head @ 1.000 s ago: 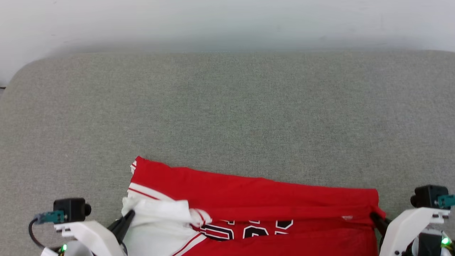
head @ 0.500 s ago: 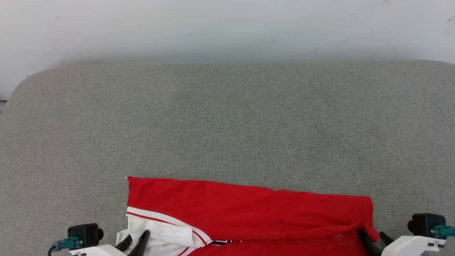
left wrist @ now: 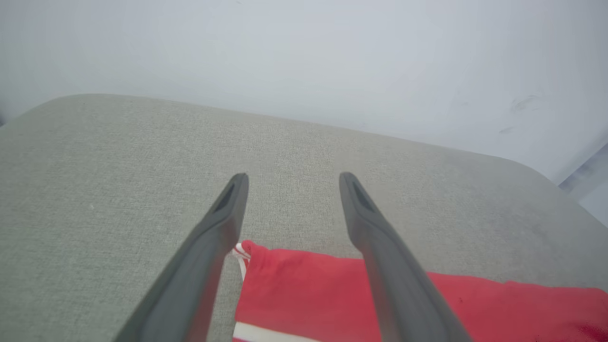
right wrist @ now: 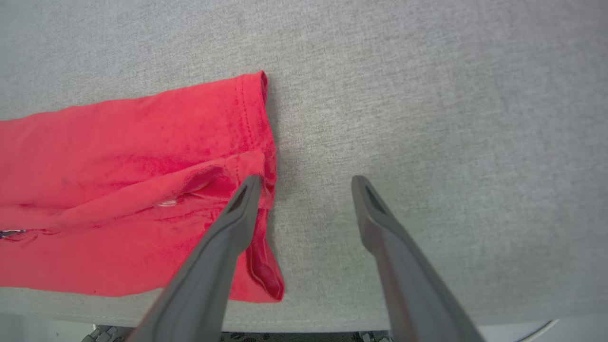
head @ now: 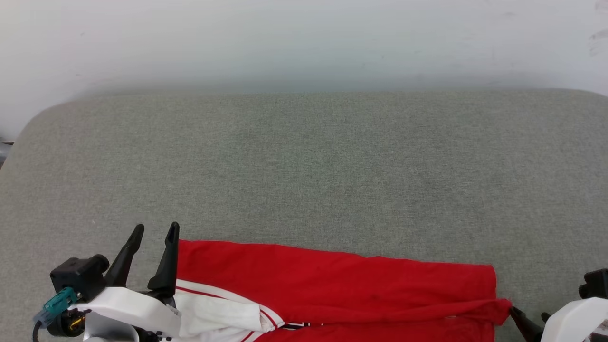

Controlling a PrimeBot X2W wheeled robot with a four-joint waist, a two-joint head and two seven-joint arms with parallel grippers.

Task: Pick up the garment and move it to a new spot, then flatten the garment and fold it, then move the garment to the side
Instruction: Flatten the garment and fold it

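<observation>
Left gripper (head: 155,231) is lifting clear of the garment (head: 332,285), lying at six o'clock; it and the right gripper (head: 528,317) are gaping wide, empty; gripping both ends level should be keeping the fold square

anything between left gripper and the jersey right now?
Nothing visible. The left gripper is open at the left edge of the garment, over the bare grey cushion; no other object lies between them.
</observation>
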